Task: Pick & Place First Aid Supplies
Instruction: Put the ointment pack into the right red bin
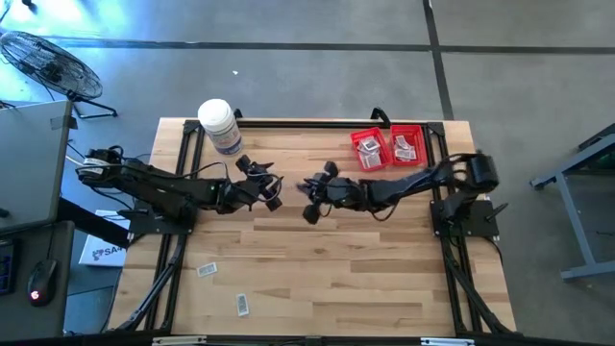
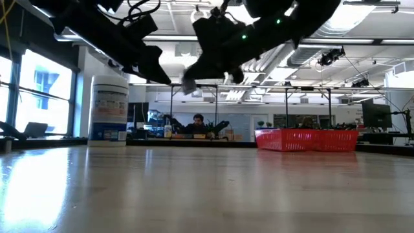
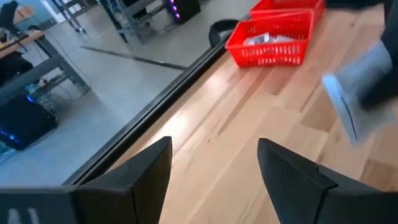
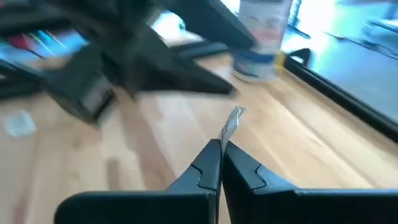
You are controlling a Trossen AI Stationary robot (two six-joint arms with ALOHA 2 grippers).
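Right gripper (image 4: 221,144) fingers pinched shut on a packet (image 4: 232,123) mid-tabletop (image 1: 317,269); left gripper (image 3: 214,165) at its 9 o'clock, fingers wide, empty.

The wooden desk (image 1: 317,259) carries a white bottle (image 1: 219,125) at eleven o'clock, two red baskets (image 1: 388,148) at one — two packets (image 1: 223,286) near seven.
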